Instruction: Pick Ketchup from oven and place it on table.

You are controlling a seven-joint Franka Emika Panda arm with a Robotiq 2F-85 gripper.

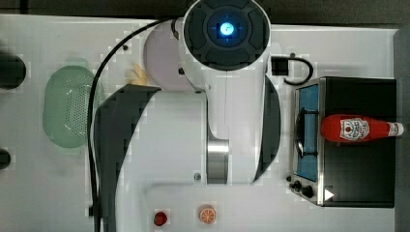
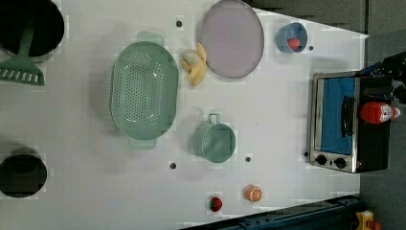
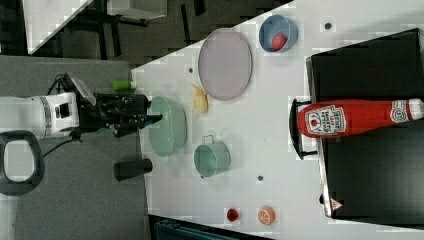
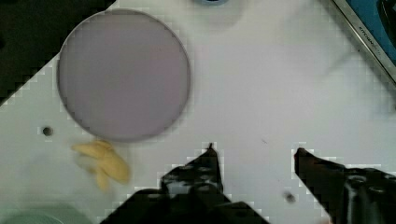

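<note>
The Ketchup [image 1: 358, 128] [image 2: 378, 112] [image 3: 350, 118], a red bottle with a white label and white cap, rests on the black top of the oven [image 1: 358, 179] [image 2: 335, 124] [image 3: 370, 65], its cap pointing away from the glass door. The oven stands at the top view's right on the white table [image 1: 169, 203] [image 2: 268, 120] [image 3: 270, 125] [image 4: 271, 79]. My gripper [image 3: 157, 118] [image 4: 254, 150] hovers high over the middle of the table, between the colander and the oven. It is open, with bare tabletop between its dark fingers.
A green colander [image 2: 143, 91], a green mug [image 2: 215, 141], a lilac plate [image 2: 232, 38] [image 4: 123, 74], a peeled banana [image 2: 195, 67] [image 4: 105, 163] and a blue bowl [image 2: 291, 37] lie on the table. An orange half [image 2: 253, 193] and a small red fruit [image 2: 216, 203] sit near one edge.
</note>
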